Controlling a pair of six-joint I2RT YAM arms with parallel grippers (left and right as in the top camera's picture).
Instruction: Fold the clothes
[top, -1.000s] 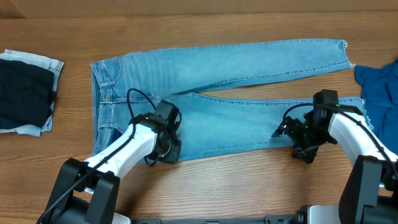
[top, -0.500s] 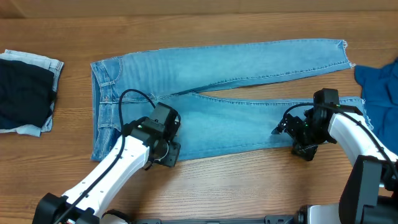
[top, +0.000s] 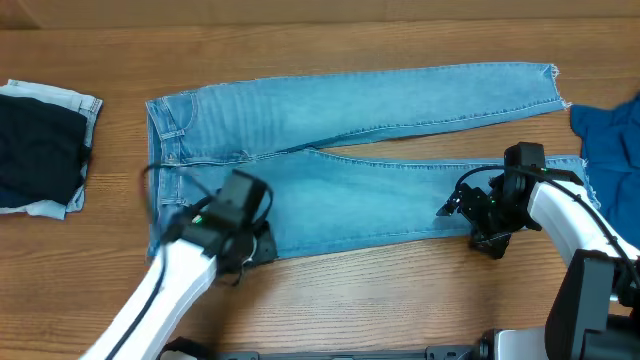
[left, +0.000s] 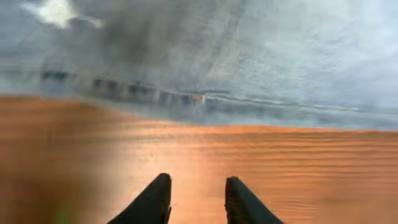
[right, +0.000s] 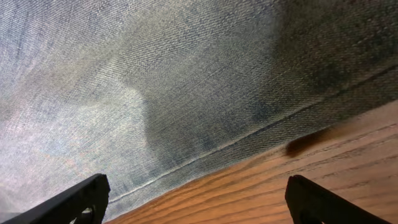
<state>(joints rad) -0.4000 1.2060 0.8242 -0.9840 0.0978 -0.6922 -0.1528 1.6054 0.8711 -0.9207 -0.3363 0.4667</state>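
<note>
Item: one pair of light-blue jeans (top: 380, 150), laid flat and full length on the wooden table (top: 400, 300), waistband at the left end, the two legs run out to the right with a narrow wedge of gap between them, frayed hems at the far right. Left of the waistband, well apart from the jeans, a dark navy piece (top: 35, 150) is set on top of pale denim (top: 85, 105). Right of the hems, near the upper leg's end, brighter blue denim (top: 610, 135) is cut off by the picture's edge. Left pincer (top: 258, 250): placed at the lower edge of the jeans, below the seat; in the blurred left wrist view its tips (left: 198, 186) are seen parted over bare wood, nothing gripped between them, the side seam of the jeans (left: 249, 50) lying just ahead. Right pincer (top: 490, 243): placed at the lower edge of the lower leg, near the hem; in the right wrist view (right: 198, 193) it is spread wide and released, one finger at each bottom corner, no cloth taken up, the stitched edge of the jeans (right: 155, 81) running slantwise between fabric and wood. Contact between the right pincer and the jeans cannot be told.
</note>
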